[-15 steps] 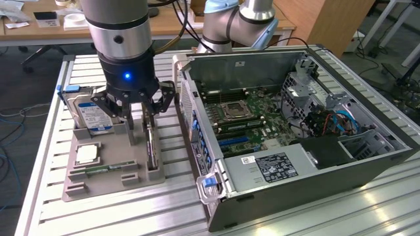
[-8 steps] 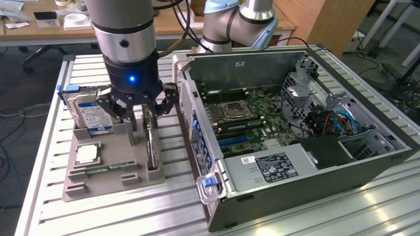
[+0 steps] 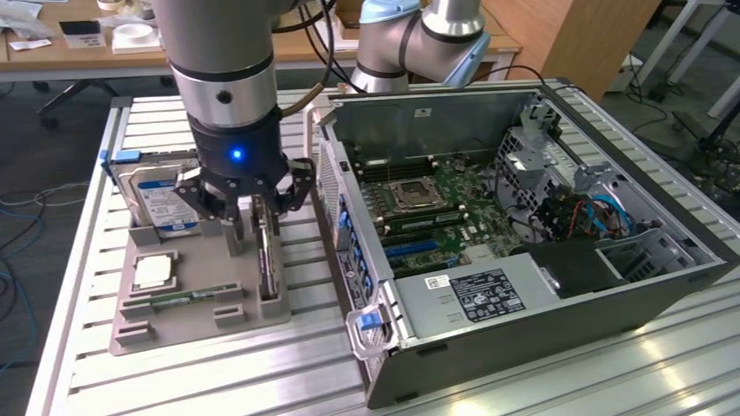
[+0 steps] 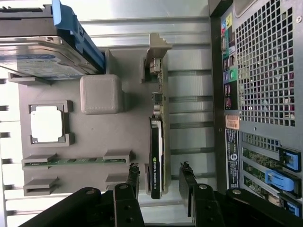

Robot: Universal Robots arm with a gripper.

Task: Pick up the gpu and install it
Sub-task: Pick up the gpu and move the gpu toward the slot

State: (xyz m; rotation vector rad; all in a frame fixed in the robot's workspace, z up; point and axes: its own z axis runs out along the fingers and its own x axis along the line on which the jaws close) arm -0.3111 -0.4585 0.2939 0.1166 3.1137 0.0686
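Jaws stand wide either side of the gpu (image 4: 156, 156), not gripping; we judge it light, stiff, fragile: pinch its flat faces.

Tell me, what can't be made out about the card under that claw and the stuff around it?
- Exterior view: the gripper stands in front of the gpu, hiding much of it.
- Wrist view: the gpu is seen edge-on, so its circuit-board face is hidden.
- Exterior view: print on the sticker is too small to read.
- Wrist view: the hard drive is cut off by the picture's edge.
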